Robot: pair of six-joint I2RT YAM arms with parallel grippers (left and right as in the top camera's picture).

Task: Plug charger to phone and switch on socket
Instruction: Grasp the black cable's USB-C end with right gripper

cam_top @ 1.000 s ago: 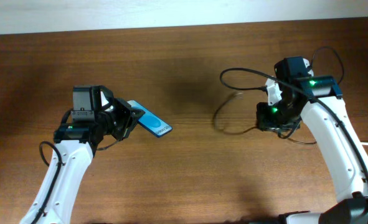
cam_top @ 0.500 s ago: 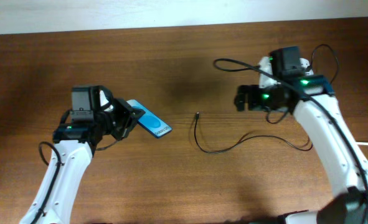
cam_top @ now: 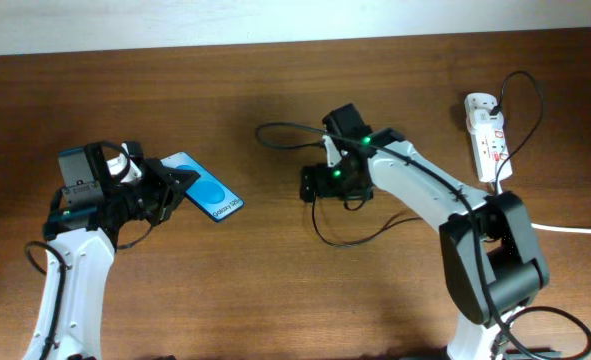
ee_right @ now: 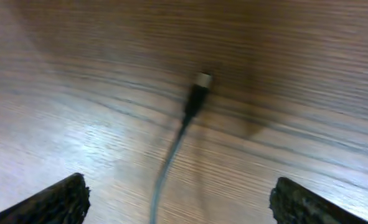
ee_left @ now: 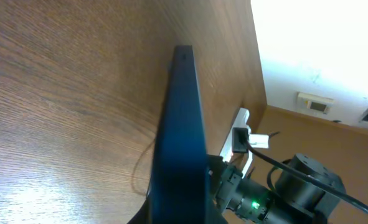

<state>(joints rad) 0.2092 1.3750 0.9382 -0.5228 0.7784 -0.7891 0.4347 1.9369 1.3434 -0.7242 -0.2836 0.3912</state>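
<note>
The phone [cam_top: 207, 190], its blue screen facing up, hangs tilted above the table with my left gripper [cam_top: 165, 190] shut on its left end. In the left wrist view the phone [ee_left: 184, 124] shows edge-on. The charger, a thin black cable [cam_top: 327, 235], lies in loops on the wood, and its plug tip [ee_right: 200, 86] rests flat on the table. My right gripper [cam_top: 310, 185] hovers open just over that free end; the cable [ee_right: 165, 168] runs between the wide-apart fingers [ee_right: 65, 199], untouched. The white socket [cam_top: 485, 125] lies at the far right.
A thick white cord [cam_top: 575, 228] leaves the table at the right edge. The black cable arcs up from the socket and loops past [cam_top: 275, 128] behind my right arm. My right arm's forearm [cam_top: 425, 185] stretches across the table's right half.
My right arm swung left from near the socket to the cable's free end, which now lies on the table, and its jaws opened wide. The left arm drew the phone a little leftward.
</note>
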